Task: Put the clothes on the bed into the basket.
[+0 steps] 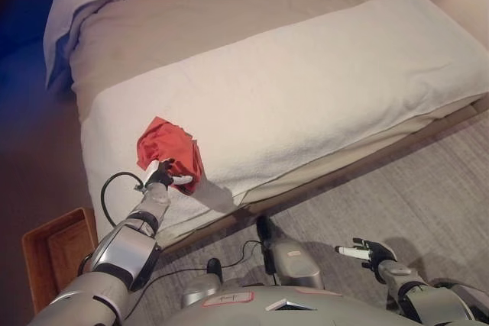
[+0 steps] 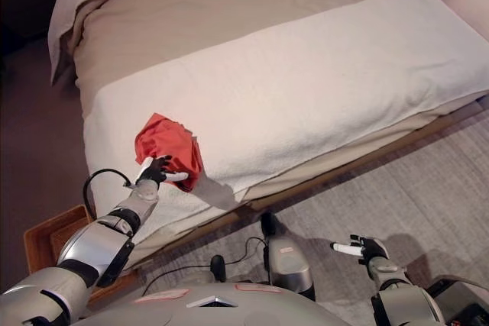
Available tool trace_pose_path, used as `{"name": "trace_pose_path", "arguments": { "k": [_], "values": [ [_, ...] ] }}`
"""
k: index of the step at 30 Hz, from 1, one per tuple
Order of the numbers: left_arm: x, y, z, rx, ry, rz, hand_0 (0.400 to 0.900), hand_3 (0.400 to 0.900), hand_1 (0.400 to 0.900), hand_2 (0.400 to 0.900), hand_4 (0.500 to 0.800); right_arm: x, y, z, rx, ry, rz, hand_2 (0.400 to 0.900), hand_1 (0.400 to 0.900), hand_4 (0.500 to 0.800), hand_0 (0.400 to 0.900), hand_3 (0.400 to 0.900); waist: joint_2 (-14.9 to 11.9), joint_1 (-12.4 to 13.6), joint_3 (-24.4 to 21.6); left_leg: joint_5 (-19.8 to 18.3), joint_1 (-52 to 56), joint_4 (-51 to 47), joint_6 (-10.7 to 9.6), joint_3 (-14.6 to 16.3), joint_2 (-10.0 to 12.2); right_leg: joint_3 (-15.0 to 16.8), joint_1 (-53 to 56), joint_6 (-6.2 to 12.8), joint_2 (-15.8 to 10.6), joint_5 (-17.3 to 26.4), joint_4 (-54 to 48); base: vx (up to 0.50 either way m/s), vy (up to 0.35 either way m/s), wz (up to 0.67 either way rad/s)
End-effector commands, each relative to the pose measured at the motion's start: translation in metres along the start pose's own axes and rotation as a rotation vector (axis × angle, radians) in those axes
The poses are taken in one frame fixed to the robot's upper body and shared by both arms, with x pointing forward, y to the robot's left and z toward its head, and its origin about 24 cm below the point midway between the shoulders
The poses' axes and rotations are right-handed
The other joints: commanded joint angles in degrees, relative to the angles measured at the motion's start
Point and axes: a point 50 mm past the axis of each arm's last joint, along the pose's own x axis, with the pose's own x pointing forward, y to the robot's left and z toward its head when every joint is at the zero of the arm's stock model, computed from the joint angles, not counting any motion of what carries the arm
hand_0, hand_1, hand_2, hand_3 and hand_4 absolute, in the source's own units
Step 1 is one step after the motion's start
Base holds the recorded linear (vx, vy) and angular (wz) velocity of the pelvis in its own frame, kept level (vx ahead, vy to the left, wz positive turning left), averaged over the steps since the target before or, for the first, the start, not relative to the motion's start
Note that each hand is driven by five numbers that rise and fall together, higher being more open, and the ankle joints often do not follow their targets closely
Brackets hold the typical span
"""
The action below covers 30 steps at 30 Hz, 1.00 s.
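Left hand [image 1: 163, 175] touches the red garment [image 1: 170, 152] at the bed [image 1: 306, 89] edge.
Next, likely: carry it down-left to the wooden basket [image 1: 34, 253]; right hand [image 1: 368, 251] hangs released.

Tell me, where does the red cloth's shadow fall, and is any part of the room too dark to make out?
In both eye views the red cloth casts a shadow to its lower right on the white blanket. In the left eye view the floor left of the bed is too dark; the basket shows dimly.

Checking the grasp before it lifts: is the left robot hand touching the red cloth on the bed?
Touching. In the left eye view the left robot hand lies against the lower edge of the red cloth, fingers spread on the fabric, with no gap showing.
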Motion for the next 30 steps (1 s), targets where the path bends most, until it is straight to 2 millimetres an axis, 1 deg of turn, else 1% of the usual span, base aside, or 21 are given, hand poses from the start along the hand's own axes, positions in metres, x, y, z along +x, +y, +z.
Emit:
{"name": "trace_pose_path", "arguments": {
  "k": [1, 2, 5, 9, 13, 14, 18, 21, 24, 27, 28, 29, 30],
  "values": [
    [0.008, 0.057, 0.03, -0.044, -0.094, 0.154, 0.9, 0.9, 0.9, 0.9, 0.8, -0.002, -0.019, 0.009, -0.067, -0.016, -0.049, 0.9, 0.9, 0.8, 0.9, 0.9, -3.94, -0.26, 1.89, -3.99, 6.8, -0.38, -1.4, 3.74, 0.22, 3.59, -7.76, 6.56, -4.61, 8.31, 2.24, -0.04, 0.01, -0.24],
    [0.008, 0.057, 0.03, -0.044, -0.094, 0.155, 0.9, 0.9, 0.9, 0.9, 0.8, -0.002, -0.019, 0.009, -0.067, -0.017, -0.049, 0.9, 0.9, 0.8, 0.9, 0.9, -3.93, -0.23, 1.89, -4.0, 6.79, -0.38, -1.41, 3.79, 0.22, 3.64, -7.8, 6.56, -4.58, 8.31, 2.26, -0.08, 0.013, -0.23],
    [0.008, 0.076, 0.035, -0.063, -0.087, 0.222, 0.9, 0.9, 0.9, 0.9, 0.8, -0.001, -0.021, 0.026, -0.074, -0.073, -0.052, 0.9, 0.9, 0.8, 0.9, 0.9, -4.15, -0.47, 3.64, -3.78, 5.51, -0.38, -1.43, 4.69, 0.38, 4.33, -10.26, 6.69, -3.6, 9.12, 2.24, -0.12, 0.012, -0.2],
    [0.008, 0.092, 0.046, -0.096, -0.101, 0.271, 0.9, 0.9, 0.9, 0.9, 0.8, 0.0, -0.021, 0.031, -0.07, -0.085, -0.055, 0.9, 0.9, 0.8, 0.9, 0.9, -4.08, -0.28, 5.13, -2.99, 3.16, -0.38, -1.71, 4.79, 1.15, 4.04, -12.47, 6.58, -3.49, 9.37, 2.04, -0.08, -0.008, -0.01],
    [0.005, 0.121, 0.064, -0.13, -0.138, 0.373, 0.9, 0.9, 0.9, 0.9, 0.8, 0.0, -0.019, 0.044, -0.069, -0.135, -0.054, 0.9, 0.9, 0.8, 0.9, 0.9, -4.6, -0.56, 7.39, -2.32, 0.91, -0.38, -1.7, 4.87, 1.43, 4.09, -15.02, 6.31, -3.04, 9.69, 2.2, -0.08, 0.003, -0.05],
    [0.005, 0.122, 0.064, -0.13, -0.138, 0.373, 0.9, 0.9, 0.9, 0.9, 0.8, 0.0, -0.019, 0.045, -0.069, -0.136, -0.054, 0.9, 0.9, 0.8, 0.9, 0.9, -4.62, -0.55, 7.39, -2.32, 0.89, -0.38, -1.7, 4.89, 1.42, 4.11, -15.06, 6.31, -3.03, 9.69, 2.22, -0.02, -0.01, -0.08],
    [0.003, 0.134, 0.069, -0.158, -0.156, 0.425, 0.9, 0.9, 0.9, 0.9, 0.8, 0.0, -0.016, 0.051, -0.065, -0.169, -0.045, 0.9, 0.9, 0.8, 0.9, 0.9, -5.05, -0.79, 7.93, -2.37, 0.33, -0.21, -1.74, 5.29, 1.63, 4.51, -16.42, 6.07, -2.36, 9.69, 2.64, -0.01, -0.01, -0.13],
    [0.002, 0.14, 0.075, -0.17, -0.172, 0.451, 0.9, 0.9, 0.9, 0.9, 0.8, 0.0, -0.016, 0.054, -0.068, -0.183, -0.043, 0.9, 0.9, 0.8, 0.9, 0.9, -5.22, -1.19, 8.1, -2.51, -0.19, -0.05, -1.84, 5.53, 1.77, 4.76, -17.42, 5.94, -2.07, 9.64, 2.98, -0.02, -0.007, -0.09],
    [-0.002, 0.153, 0.085, -0.181, -0.189, 0.495, 0.9, 0.9, 0.9, 0.9, 0.8, 0.0, -0.016, 0.061, -0.069, -0.21, -0.046, 0.9, 0.9, 0.8, 0.9, 0.9, -5.68, -1.69, 8.74, -2.26, -1.9, 0.26, -1.95, 5.52, 2.06, 4.77, -18.83, 5.82, -1.84, 9.73, 2.93, -0.05, -0.025, -0.04],
    [-0.006, 0.17, 0.092, -0.194, -0.197, 0.539, 0.9, 0.9, 0.9, 0.9, 0.8, -0.001, -0.017, 0.071, -0.083, -0.244, -0.046, 0.9, 0.9, 0.8, 0.9, 0.9, -6.58, -2.38, 9.3, -2.14, -4.16, 1.08, -2.23, 5.56, 2.59, 4.65, -20.43, 5.51, -1.37, 10.07, 2.58, -0.05, -0.039, -0.07],
    [-0.007, 0.173, 0.092, -0.2, -0.196, 0.547, 0.512, 0.512, 0.512, 0.512, 0.567, -0.002, -0.016, 0.074, -0.084, -0.258, -0.046, 0.9, 0.9, 0.8, 0.9, 0.9, -6.78, -2.51, 9.35, -2.2, -4.64, 1.4, -2.3, 5.64, 2.65, 4.73, -20.88, 5.46, -1.25, 10.14, 2.52, -0.04, -0.026, -0.1],
    [-0.007, 0.173, 0.092, -0.2, -0.196, 0.547, 0.4, 0.4, 0.4, 0.4, 0.5, -0.002, -0.016, 0.074, -0.084, -0.258, -0.046, 0.9, 0.9, 0.8, 0.9, 0.9, -6.79, -2.52, 9.28, -2.23, -4.74, 1.47, -2.3, 5.65, 2.64, 4.75, -20.98, 5.46, -1.26, 10.15, 2.54, -0.04, -0.022, -0.15],
    [-0.008, 0.178, 0.093, -0.219, -0.197, 0.561, 0.4, 0.4, 0.4, 0.4, 0.5, -0.002, -0.016, 0.078, -0.083, -0.272, -0.049, 0.9, 0.9, 0.8, 0.9, 0.9, -7.24, -2.74, 9.3, -2.31, -5.18, 1.65, -2.41, 5.97, 2.71, 4.74, -21.26, 5.38, -1.04, 10.39, 2.33, -0.02, -0.029, -0.15]
  ]
}}
